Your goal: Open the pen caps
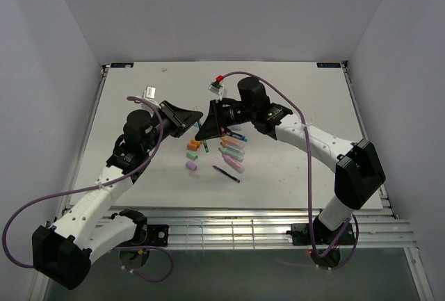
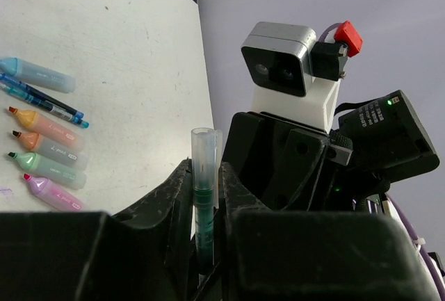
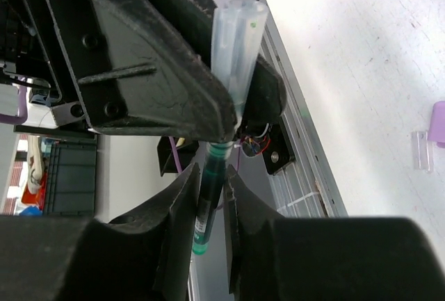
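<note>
Held in the air above the middle of the worktop [image 1: 306, 169]: a thin green pen [image 3: 207, 210] with a clear cap [image 3: 236, 44]. Clamped between the closed fingers of the left end effector [image 2: 205, 174], with the cap end poking out past the tips. Pinched as well by the right end effector [image 3: 210, 179], jaws shut on the green barrel from both sides and meeting the left one tip to tip. Cannot tell whether the cap sits fully home on the barrel.

Down on the worktop, just right of that meeting point in the overhead view: a row of highlighters [image 2: 52, 149] lying side by side, orange, green and pink, all with bare tips. At the far end of the row: thin dark blue pens [image 2: 49, 104], and beyond them a light blue highlighter [image 2: 38, 75]. Left of the row and apart from it: loose caps [image 1: 192, 147] in orange, green and purple, strung from far to near. Nearer the arm bases, alone and at a slant: one more dark thin pen [image 1: 227, 174].
</note>
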Robot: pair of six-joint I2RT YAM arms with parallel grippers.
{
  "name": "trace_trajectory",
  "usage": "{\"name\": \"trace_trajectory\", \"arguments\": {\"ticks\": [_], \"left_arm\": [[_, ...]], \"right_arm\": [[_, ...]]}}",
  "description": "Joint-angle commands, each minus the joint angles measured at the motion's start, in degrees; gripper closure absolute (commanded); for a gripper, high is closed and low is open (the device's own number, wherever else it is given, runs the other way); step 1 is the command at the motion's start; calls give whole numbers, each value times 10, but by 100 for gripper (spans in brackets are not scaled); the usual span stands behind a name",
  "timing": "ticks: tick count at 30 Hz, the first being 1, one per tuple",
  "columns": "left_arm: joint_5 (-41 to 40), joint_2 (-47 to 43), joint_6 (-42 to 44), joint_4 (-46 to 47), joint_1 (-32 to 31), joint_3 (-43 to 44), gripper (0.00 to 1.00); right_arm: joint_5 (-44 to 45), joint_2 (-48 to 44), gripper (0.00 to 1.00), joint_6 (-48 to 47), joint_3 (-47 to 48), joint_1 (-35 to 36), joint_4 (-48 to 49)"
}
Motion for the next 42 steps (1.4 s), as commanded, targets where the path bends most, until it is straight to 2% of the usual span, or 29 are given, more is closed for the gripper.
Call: {"name": "trace_trajectory", "arguments": {"ticks": [1, 3, 4, 6, 12, 17, 22, 25, 26, 27, 29, 30, 33, 37, 42], "left_arm": [[6, -15, -1, 2, 0, -10, 100], [3, -15, -2, 3, 0, -13, 100], [2, -11, -4, 1, 0, -13, 100], [-21, -7, -7, -9, 0, -6, 100], [-90, 35, -6, -24, 4, 36, 100], [-86, 91, 16, -21, 33, 92, 100], [-76, 101, 27, -34, 40, 101, 100], [-71, 92, 29, -132, 39, 102, 100], [-80, 89, 20, -170, 39, 101, 100], [-86, 85, -1, -251, 39, 95, 100], [-102, 76, -28, -332, 39, 86, 100], [-99, 72, -34, -374, 39, 65, 100], [-76, 55, -55, -416, 39, 10, 100], [-64, 54, -89, -448, 37, -27, 100], [-64, 131, -94, -491, 31, -20, 100]], "right_arm": [[1, 7, 76, -15, 42, -6, -12], [2, 5, 91, -20, 41, -6, -18], [4, 3, 92, -24, 33, -6, -22], [5, -14, 92, -29, 14, -6, -42], [11, -96, 92, -27, -120, 9, -43], [16, -156, 92, -23, -210, 33, -42], [31, -160, 92, -63, -195, 27, -79], [62, -119, 92, -151, -131, 19, -173], [101, -85, 92, -182, -109, 18, -255], [124, -65, 92, -242, -88, 18, -295], [179, -16, 92, -302, -37, 18, -380], [194, -4, 92, -341, -31, 18, -390], [241, 26, 92, -375, -29, 18, -398], [235, 57, 92, -399, -29, 18, -391], [225, 86, 92, -423, -50, 23, -370]]}}
